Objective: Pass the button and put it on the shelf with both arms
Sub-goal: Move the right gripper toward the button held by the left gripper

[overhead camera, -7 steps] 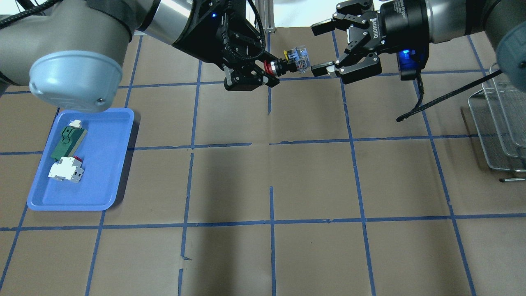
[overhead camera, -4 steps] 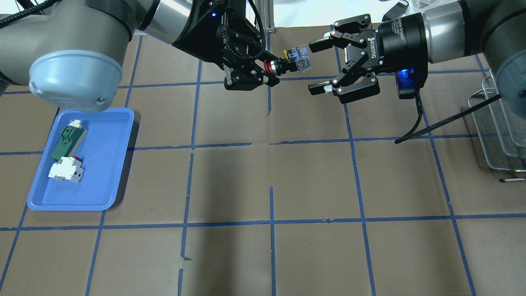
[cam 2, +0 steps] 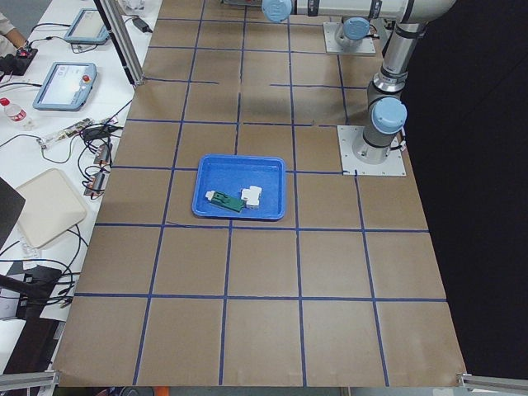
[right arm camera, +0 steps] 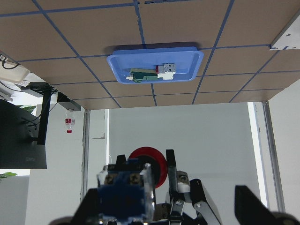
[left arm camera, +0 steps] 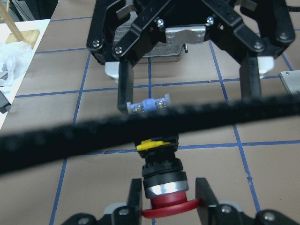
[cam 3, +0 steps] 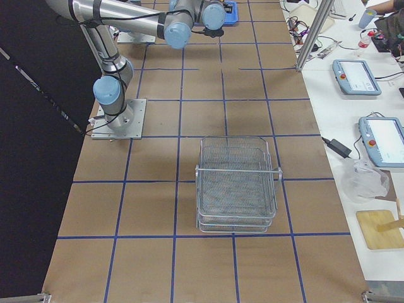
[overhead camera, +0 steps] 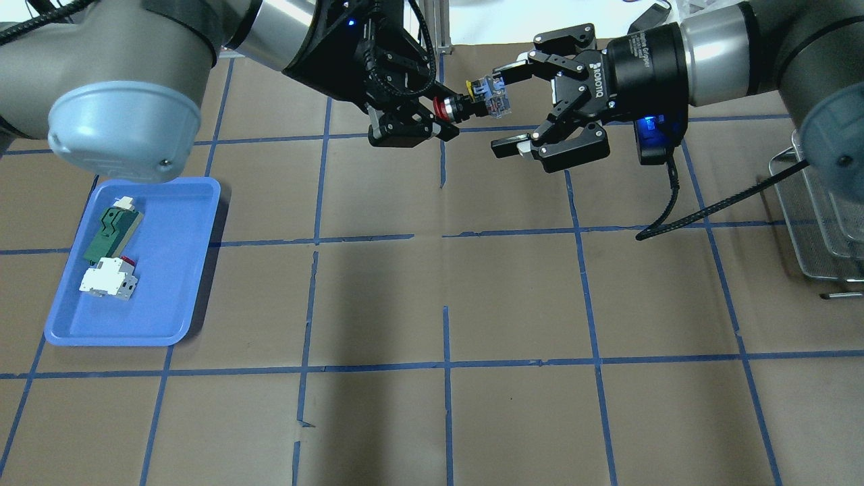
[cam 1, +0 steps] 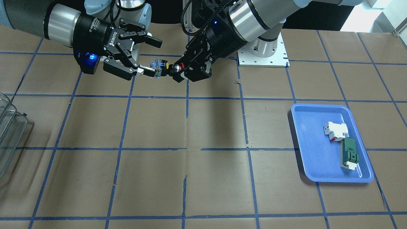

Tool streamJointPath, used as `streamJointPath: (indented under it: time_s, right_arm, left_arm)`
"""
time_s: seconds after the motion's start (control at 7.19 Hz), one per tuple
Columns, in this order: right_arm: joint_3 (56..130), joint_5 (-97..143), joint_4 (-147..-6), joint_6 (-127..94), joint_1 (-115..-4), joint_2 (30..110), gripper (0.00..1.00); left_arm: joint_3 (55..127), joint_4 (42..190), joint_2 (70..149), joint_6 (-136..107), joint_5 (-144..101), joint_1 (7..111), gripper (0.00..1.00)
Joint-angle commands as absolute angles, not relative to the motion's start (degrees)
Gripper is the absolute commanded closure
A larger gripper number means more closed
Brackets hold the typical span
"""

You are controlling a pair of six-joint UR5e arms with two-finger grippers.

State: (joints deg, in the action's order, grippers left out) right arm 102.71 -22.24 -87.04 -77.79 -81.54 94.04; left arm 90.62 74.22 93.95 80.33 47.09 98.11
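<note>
Your button (overhead camera: pixel 474 98) hangs above the bench (overhead camera: pixel 513 297), red cap pinched by the closed fingers of the left gripper (left arm camera: pixel 168 206), while the right gripper (overhead camera: pixel 503 108) spreads its fingers wide either side of the clear block, gripping nothing. A black cable (left arm camera: pixel 140 131) crosses the left wrist view, hiding the button's middle. The shelf (cam 3: pixel 237 183) stands well apart to the robot's right; the blue tray (overhead camera: pixel 175 270) with breaker (overhead camera: pixel 108 278) and green part (overhead camera: pixel 111 228) lies to its left.

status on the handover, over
Left tool shut on button, red cap end. Right tool open, straddling its clear rear block, not clamped. Button held in the air above the table. No obstruction seen at the handover point.
</note>
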Motion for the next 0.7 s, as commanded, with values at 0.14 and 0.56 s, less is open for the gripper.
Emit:
streamJointPath:
  time_s: [0.14, 0.56]
  right_arm:
    - [103.1, -22.0, -88.7, -78.0, -81.9, 93.8, 0.0]
    - [102.8, -22.0, -88.7, -78.2, -82.0, 92.7, 0.0]
  left_arm:
    - [90.6, 74.1, 93.9, 80.4, 47.0, 98.2, 1.0]
    - [91.2, 74.2, 92.6, 80.4, 46.7, 98.3, 1.0]
